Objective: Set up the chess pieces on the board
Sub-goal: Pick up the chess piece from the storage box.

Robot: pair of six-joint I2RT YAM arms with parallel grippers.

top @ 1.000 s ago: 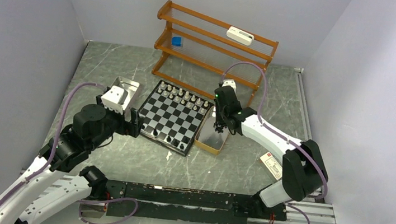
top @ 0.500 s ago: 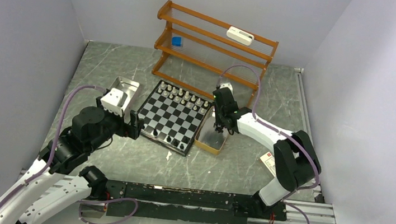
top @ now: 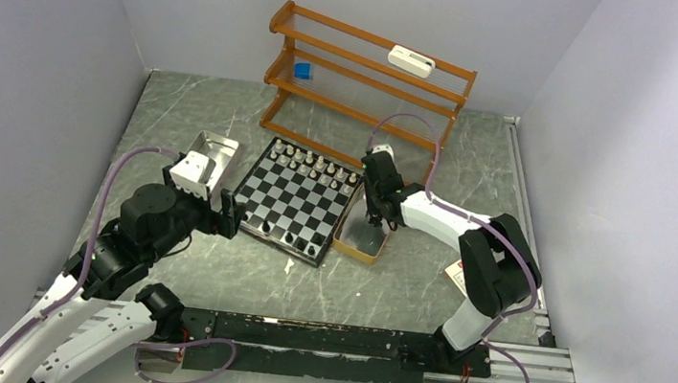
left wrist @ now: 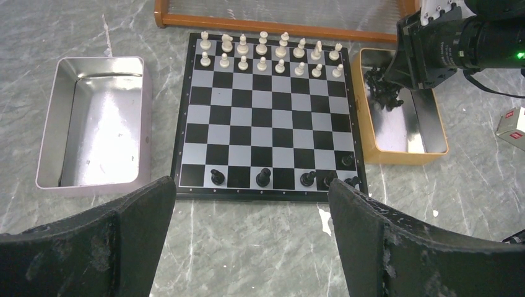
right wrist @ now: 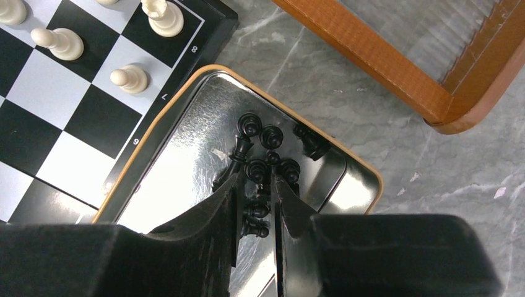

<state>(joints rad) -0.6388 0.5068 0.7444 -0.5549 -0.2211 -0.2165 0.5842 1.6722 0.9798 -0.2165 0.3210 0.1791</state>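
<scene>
Our right fingers [right wrist: 229, 210] are down in the tan tin [right wrist: 186, 167], narrowly open at the edge of the black pile [right wrist: 272, 136], with the board [right wrist: 43, 86] just off to their left. Our left fingers [left wrist: 133, 223] hang spread wide above the table [left wrist: 247, 247], the board lying straight ahead between them. White pieces [left wrist: 263, 52] fill its two far rows, and a few black pieces [left wrist: 264, 178] stand on the near row, closest to those fingers.
</scene>
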